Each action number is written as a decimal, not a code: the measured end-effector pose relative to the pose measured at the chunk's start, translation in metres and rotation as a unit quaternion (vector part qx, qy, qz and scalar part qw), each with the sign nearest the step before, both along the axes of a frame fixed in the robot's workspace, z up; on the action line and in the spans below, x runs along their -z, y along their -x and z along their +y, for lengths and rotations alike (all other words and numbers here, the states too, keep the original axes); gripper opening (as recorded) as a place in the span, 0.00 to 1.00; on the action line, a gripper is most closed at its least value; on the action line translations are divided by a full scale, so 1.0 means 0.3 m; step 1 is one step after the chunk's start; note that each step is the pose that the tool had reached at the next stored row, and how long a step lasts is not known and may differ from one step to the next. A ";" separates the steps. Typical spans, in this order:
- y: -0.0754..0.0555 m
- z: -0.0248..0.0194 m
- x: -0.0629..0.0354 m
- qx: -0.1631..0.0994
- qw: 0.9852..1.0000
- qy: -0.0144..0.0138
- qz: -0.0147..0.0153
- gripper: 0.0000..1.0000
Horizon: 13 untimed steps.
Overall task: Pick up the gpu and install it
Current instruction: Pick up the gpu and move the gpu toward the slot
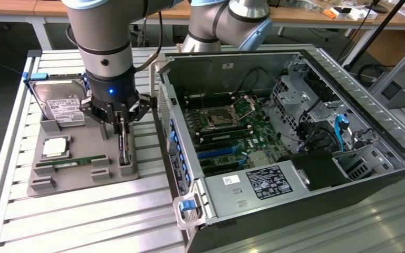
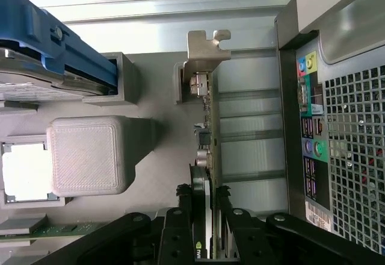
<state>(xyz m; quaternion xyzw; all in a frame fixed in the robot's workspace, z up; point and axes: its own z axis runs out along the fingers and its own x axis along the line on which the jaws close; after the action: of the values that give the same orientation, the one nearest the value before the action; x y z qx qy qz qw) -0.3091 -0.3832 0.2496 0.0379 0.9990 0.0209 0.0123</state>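
The gpu (image 1: 123,146) is a thin dark card standing on edge in a slot of the grey holder (image 1: 76,182), at the exterior view's left of the computer case. In the wrist view the gpu (image 2: 208,126) runs away from me, with its silver end bracket (image 2: 204,48) at the far end. My gripper (image 1: 122,125) has come straight down over the card. Seen from the wrist, the gripper (image 2: 204,208) straddles the card's near end. Its black fingers (image 2: 183,217) lie against both faces of the card, which still rests in the holder.
The holder also carries a silver hard drive (image 1: 58,105) in a blue frame, a square processor (image 1: 55,147) and a green memory stick (image 1: 72,162). The open computer case (image 1: 371,132) lies on its side with the motherboard (image 1: 223,126) exposed. The case's rear panel (image 2: 337,126) stands close beside the card.
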 end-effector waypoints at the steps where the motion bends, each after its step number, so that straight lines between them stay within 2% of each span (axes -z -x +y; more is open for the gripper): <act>1: 0.000 0.000 0.000 0.000 1.000 0.000 0.000 0.27; 13: 0.000 0.000 0.000 0.000 1.000 0.000 0.000 0.27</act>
<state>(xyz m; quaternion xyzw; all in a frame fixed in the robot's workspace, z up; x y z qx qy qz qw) -0.3091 -0.3832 0.2496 0.0379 0.9990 0.0209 0.0122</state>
